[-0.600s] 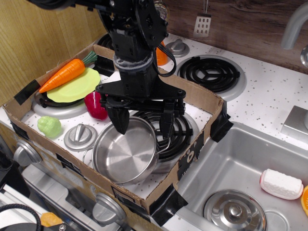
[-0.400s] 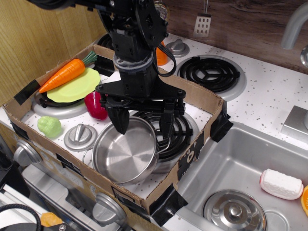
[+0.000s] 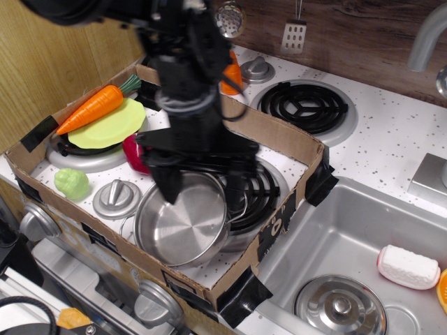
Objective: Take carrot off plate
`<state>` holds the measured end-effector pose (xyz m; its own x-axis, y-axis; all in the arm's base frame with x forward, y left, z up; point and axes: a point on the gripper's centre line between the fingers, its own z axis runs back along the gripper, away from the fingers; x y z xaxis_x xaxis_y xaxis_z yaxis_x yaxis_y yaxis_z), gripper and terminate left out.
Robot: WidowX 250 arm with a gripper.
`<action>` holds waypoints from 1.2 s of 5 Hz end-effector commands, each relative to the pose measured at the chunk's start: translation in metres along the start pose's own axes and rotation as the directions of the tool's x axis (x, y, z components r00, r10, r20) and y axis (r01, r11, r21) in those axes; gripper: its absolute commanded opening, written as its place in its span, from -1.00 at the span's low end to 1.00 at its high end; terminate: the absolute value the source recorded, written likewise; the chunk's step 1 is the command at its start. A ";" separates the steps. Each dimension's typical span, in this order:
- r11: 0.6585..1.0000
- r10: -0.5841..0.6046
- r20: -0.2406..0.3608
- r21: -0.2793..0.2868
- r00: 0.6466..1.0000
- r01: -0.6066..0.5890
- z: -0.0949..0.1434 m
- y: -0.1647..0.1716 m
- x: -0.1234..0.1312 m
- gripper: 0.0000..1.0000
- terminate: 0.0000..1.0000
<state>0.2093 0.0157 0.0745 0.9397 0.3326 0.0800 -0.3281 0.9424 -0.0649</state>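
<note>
Shifted left since the earlier frame, the blurred gripper [image 3: 199,187] hangs with jaws spread wide over the steel pot [image 3: 181,227].
Farther back, the carrot [image 3: 94,107] lies across the lime-green plate's [image 3: 112,125] far edge, well apart from the gripper.

Carrot sat on plate, left of gripper.
The carrot [image 3: 91,107] lay across the plate [image 3: 110,125], behind-left of the gripper [image 3: 201,187]; the pot [image 3: 180,227] stood below it.

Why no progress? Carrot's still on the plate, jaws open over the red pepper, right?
Not the pepper. The carrot is on the plate, but the gripper, jaws open, hangs over the steel pot; the observation.image view shows it.
</note>
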 end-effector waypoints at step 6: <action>0.869 -0.435 0.114 0.312 0.893 0.383 0.007 0.128 0.120 1.00 -1.00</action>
<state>0.2740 0.1762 0.0702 0.9744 -0.1135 0.1940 0.0581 0.9610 0.2704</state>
